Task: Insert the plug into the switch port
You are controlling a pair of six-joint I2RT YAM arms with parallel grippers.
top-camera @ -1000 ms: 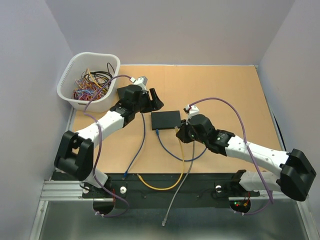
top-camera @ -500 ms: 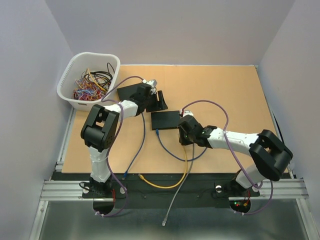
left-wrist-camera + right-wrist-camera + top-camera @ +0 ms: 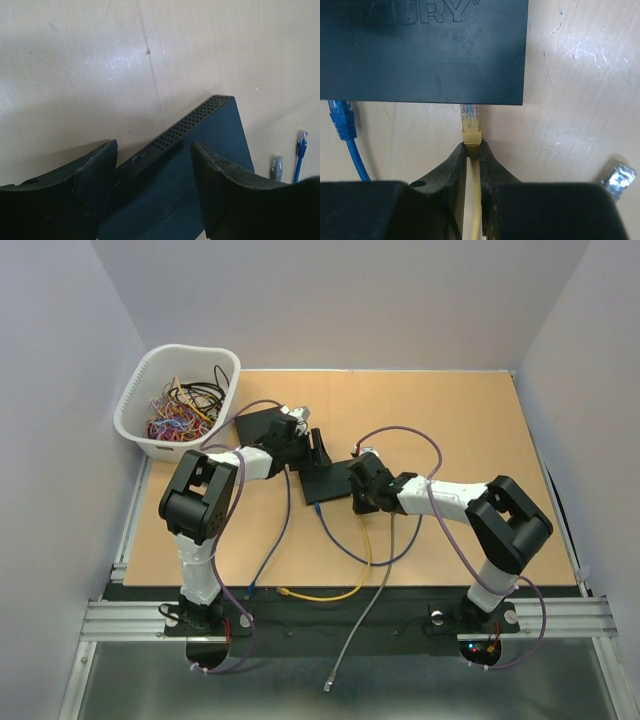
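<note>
My right hand (image 3: 471,150) pinches the yellow plug (image 3: 470,120) at the switch (image 3: 420,60) edge, not yet seated; my left hand (image 3: 153,150) gapes wide.

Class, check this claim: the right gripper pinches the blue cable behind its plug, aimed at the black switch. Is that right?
No: the right gripper pinches the yellow cable behind its plug, aimed at the black switch; the blue cable lies ungripped beside it. The right wrist view shows it.

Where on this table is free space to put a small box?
Free: the table behind the switch, up to the far edge, and right of the right arm. Crowded: the near middle, where blue cables, yellow cable and grey cable lie.
</note>
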